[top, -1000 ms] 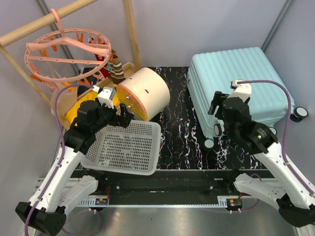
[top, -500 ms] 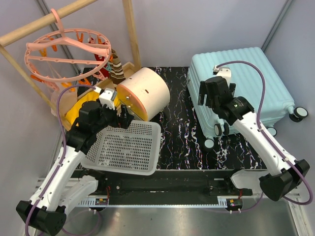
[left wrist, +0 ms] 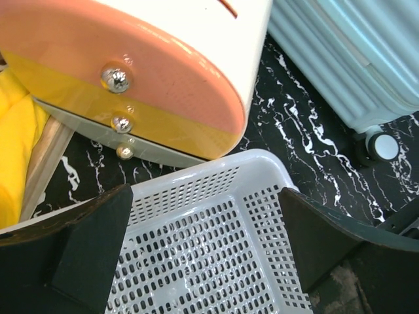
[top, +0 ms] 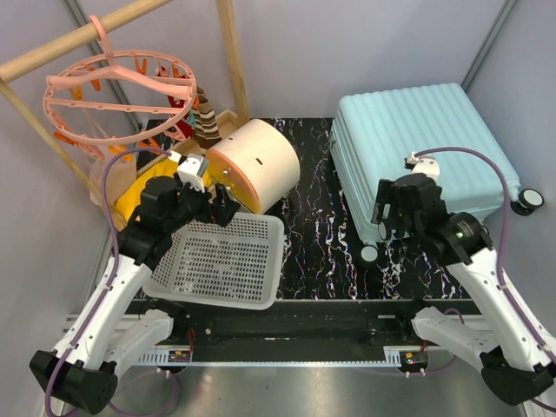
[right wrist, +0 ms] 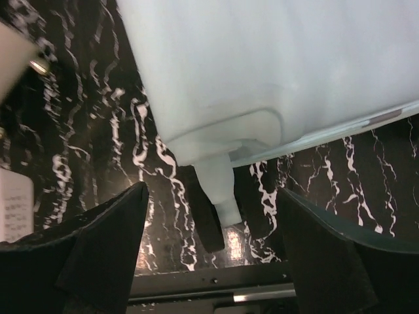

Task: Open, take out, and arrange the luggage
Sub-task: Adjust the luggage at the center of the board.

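The luggage lies flat and shut on the right, far half of the black marbled bench, its ribbed mint shell facing up and its wheels toward the near and right edges. The right pincer hangs over the case's near left corner, just above the shell and close to a corner wheel. In the right wrist view its fingers stand wide apart with nothing between them but air. The pale case corner and the wheel below it sit in the gap, well beyond the tips and untouched. On the left side, well apart from the luggage, the left pincer hovers over the far rim of a white perforated basket. It is likewise spread wide and empty, just beside the cream-and-orange drawer box.
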Robot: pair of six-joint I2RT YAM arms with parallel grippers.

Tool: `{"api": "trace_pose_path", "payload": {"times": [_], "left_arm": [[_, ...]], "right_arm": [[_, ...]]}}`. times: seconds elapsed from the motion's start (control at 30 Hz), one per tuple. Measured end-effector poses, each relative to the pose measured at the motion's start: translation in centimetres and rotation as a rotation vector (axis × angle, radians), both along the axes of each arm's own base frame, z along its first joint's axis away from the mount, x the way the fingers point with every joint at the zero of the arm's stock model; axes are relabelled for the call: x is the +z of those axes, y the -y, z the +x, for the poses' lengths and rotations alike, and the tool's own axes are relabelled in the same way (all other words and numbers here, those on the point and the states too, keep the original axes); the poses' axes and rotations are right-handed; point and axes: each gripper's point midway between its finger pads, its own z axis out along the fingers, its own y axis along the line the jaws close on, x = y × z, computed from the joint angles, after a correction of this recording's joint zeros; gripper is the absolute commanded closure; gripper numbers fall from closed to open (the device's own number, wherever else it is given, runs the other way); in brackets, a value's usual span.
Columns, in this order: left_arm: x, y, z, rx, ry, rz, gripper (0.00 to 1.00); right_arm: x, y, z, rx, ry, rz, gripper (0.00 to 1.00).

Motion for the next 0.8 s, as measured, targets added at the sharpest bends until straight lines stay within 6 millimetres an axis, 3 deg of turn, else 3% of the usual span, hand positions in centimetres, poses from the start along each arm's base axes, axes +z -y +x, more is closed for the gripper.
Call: {"api": "trace_pose_path", "payload": {"times": [0.13, 0.2, 0.4, 0.53, 0.57, 0.6, 0.63, 0.7, 0.8], "left_arm": [[0.6, 0.5, 0.0, -0.018, 0.013, -0.025, 0.01], [0.7, 0.7, 0.0, -0.027, 0.016, -0.034, 0.01], [0.5, 1.0, 0.3, -0.039, 0.007, -0.038, 0.01], [0.4, 1.1, 0.3, -0.045, 0.0, -0.038, 0.01], [0.4, 1.2, 0.3, -0.046, 0.001, -0.039, 0.01], [0.4, 1.2, 0.3, -0.047, 0.001, -0.039, 0.01], [0.4, 1.2, 0.3, -0.047, 0.001, -0.039, 0.01], [0.4, 1.2, 0.3, -0.048, 0.0, -0.039, 0.01], [0.2, 1.3, 0.3, -0.05, -0.006, -0.038, 0.01]], "right_arm": [[-4.2, -0.2, 0.3, 0.004, -0.113, -0.065, 0.15], [-5.4, -0.3, 0.7, 0.01, -0.136, -0.089, 0.15], [-5.6, -0.8, 2.9, 0.038, -0.101, -0.14, 0.23], [-7.2, -0.9, 3.2, 0.064, -0.166, -0.205, 0.41], [-7.5, -0.8, 3.4, 0.065, -0.175, -0.223, 0.59], [-7.5, -0.7, 3.7, 0.053, -0.168, -0.229, 0.69], [-7.3, -0.6, 4.0, 0.027, -0.154, -0.227, 0.86], [-7.3, -0.4, 4.1, 0.016, -0.153, -0.218, 1.0], [-7.3, -0.7, 4.3, 0.042, -0.15, -0.217, 1.0]]}}
